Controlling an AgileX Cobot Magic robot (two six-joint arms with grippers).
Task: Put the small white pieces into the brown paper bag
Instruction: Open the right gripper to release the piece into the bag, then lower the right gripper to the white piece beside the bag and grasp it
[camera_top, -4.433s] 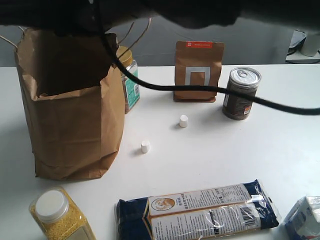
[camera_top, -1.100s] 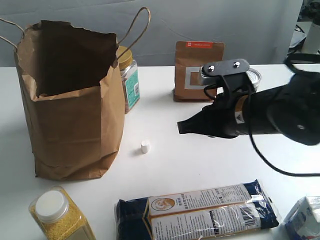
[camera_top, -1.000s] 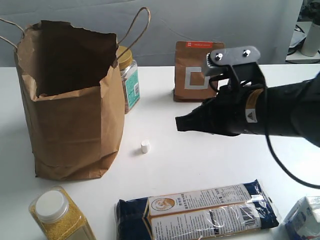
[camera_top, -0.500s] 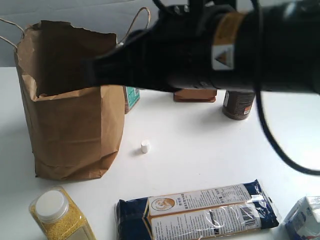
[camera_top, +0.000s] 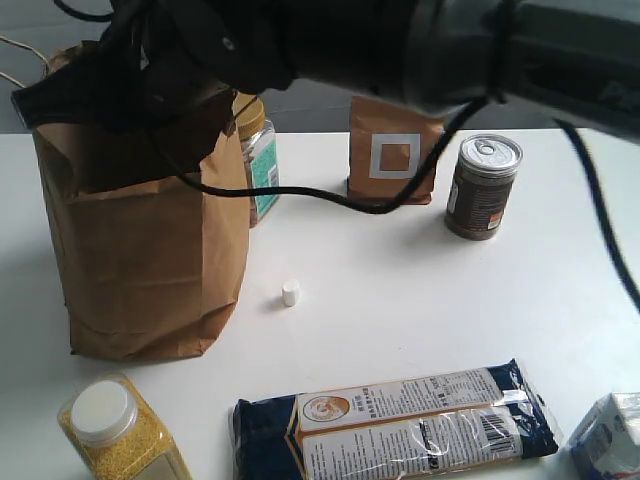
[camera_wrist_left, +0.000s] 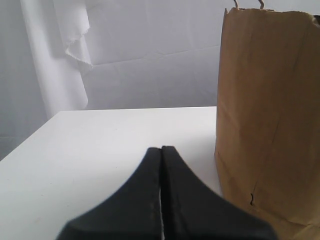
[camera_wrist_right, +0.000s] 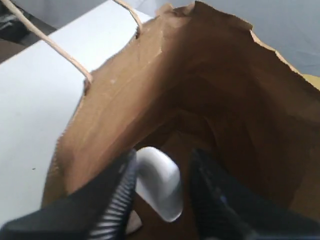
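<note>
The brown paper bag (camera_top: 150, 250) stands open at the table's left. My right arm reaches across the exterior view, and its end hangs dark over the bag's mouth. In the right wrist view my right gripper (camera_wrist_right: 163, 151) is above the bag's inside (camera_wrist_right: 215, 100). One small white piece (camera_wrist_right: 160, 185) lies against one finger (camera_wrist_right: 117, 195), and a gap separates it from the other, so the jaws are open. Another small white piece (camera_top: 290, 292) lies on the table right of the bag. My left gripper (camera_wrist_left: 161, 149) is shut and empty, beside the bag's wall (camera_wrist_left: 270, 125).
A yellow-lidded jar (camera_top: 258, 150) stands behind the bag. A small brown pouch (camera_top: 395, 150) and a tin can (camera_top: 482, 185) stand at the back. Along the front are a white-capped grain jar (camera_top: 120, 430), a long noodle packet (camera_top: 395, 420) and a carton (camera_top: 610, 435).
My right arm has swept left and upward from the table's middle to over the bag's mouth, carrying a white piece. The piece on the table has stayed put.
</note>
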